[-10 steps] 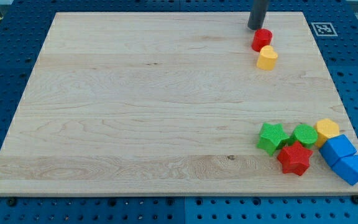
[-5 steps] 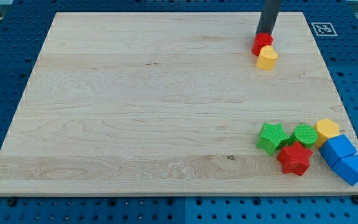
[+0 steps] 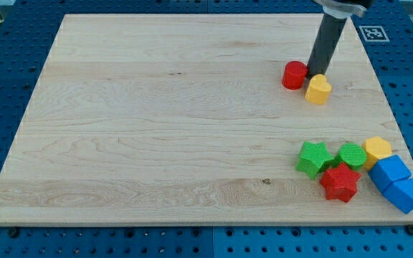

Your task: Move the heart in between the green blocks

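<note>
The yellow heart (image 3: 318, 89) lies on the wooden board (image 3: 156, 122) at the view's upper right. My tip (image 3: 315, 72) touches the heart's top edge, with a red cylinder (image 3: 294, 75) just to its left. The green star (image 3: 314, 158) and a second green block (image 3: 351, 155) sit side by side at the lower right, well below the heart. A red star (image 3: 339, 182) rests against both green blocks from below.
A yellow hexagonal block (image 3: 377, 151) touches the second green block's right side. Two blue blocks (image 3: 391, 173) (image 3: 406, 193) lie at the board's lower right edge. A printed marker (image 3: 373, 33) sits at the upper right corner.
My tip has moved down and to the right, pushing the yellow heart down the board. The red cylinder has been shoved down and slightly left. The lower right cluster has not moved.
</note>
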Available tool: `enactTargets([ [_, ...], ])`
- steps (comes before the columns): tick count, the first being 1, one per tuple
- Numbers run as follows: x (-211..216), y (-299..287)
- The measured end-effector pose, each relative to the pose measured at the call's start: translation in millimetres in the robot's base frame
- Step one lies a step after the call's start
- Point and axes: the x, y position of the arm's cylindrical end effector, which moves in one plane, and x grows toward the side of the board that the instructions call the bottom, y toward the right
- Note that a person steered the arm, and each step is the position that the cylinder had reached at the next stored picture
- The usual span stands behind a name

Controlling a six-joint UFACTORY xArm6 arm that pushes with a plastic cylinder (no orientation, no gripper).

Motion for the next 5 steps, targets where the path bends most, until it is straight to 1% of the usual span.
enactTargets([
  [3,66,1],
  [5,91,2],
])
